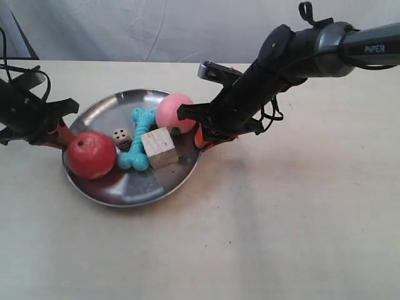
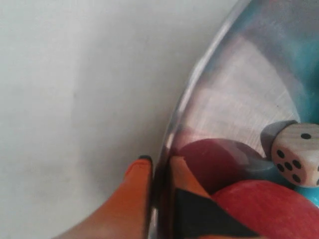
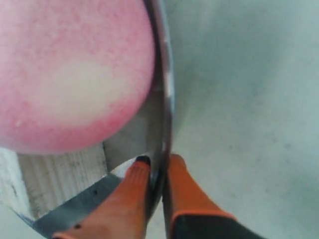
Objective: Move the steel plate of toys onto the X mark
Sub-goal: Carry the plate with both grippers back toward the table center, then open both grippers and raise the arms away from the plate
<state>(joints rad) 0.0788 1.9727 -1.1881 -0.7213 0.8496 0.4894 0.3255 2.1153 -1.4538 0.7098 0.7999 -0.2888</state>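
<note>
Here, one steel plate (image 1: pixel 119 190) lies toward the far left corner of the desk (image 1: pixel 281 237) as the exterior view sees it. It carries five toys: one red ball (image 1: pixel 91 154), one pink peach (image 1: pixel 174 113), one turquoise bone (image 1: pixel 139 140), one wooden cube (image 1: pixel 159 148) and one white die (image 1: pixel 122 137). Two grippers are at work. The left gripper (image 2: pixel 160 169) is narrowed onto the plate's rim beside the red ball, one orange finger on each side. The right gripper (image 3: pixel 157 167) pinches the opposite rim by the peach, equally narrow.
</note>
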